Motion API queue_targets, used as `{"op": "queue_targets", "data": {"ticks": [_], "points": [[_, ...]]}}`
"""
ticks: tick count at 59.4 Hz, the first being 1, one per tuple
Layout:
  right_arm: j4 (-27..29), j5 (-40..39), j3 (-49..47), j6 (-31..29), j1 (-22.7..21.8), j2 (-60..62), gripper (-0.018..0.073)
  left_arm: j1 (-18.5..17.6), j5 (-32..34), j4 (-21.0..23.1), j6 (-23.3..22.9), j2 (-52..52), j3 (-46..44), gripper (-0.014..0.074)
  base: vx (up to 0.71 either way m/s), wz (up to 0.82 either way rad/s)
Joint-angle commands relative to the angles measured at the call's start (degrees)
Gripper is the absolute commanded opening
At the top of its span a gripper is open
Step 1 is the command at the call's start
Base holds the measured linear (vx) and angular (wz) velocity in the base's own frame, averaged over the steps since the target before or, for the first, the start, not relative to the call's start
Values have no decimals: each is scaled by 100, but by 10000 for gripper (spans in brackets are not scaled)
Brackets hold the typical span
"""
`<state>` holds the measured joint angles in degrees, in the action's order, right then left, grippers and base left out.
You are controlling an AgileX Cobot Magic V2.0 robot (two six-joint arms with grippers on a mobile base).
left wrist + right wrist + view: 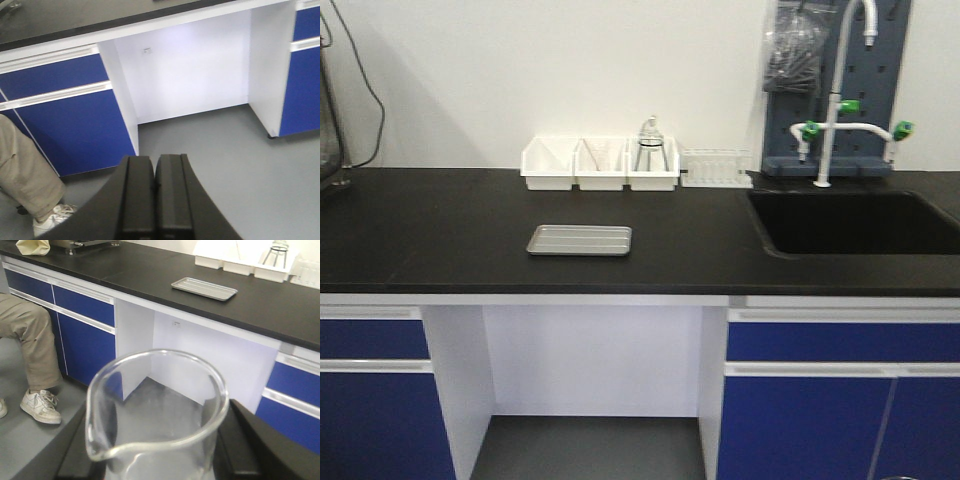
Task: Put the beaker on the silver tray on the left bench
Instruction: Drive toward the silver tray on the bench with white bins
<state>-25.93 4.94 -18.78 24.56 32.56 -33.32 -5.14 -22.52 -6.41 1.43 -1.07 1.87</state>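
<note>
beaker (155, 405) base cut off at bottom edge | upright, spout toward lower left | right gripper (160, 465) clamps it | left gripper (154, 200) fingers pressed together, empty

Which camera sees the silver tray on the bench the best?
The front camera: the silver tray lies whole on the black bench, seen straight on. The right wrist camera shows it slanted, beyond the beaker. The left wrist camera does not show it.

The beaker (155, 415) is clear glossy glass, the tray (579, 240) silvery metal, the benchtop (440, 230) matt black.
</note>
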Motion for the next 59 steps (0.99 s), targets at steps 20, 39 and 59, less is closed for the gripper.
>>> {"op": "queue_targets", "data": {"ticks": [20, 39, 59], "points": [[-66, -421, -189, -49, -28, -6, -11, -37, 474, 29, -11, -43, 114, 1, 37, 23], [-66, -421, -189, -49, -28, -6, -11, -37, 474, 29, -11, -43, 114, 1, 46, 5], [-66, -421, -189, -49, -28, -6, -11, -37, 474, 29, -11, -43, 114, 1, 50, -7]]}}
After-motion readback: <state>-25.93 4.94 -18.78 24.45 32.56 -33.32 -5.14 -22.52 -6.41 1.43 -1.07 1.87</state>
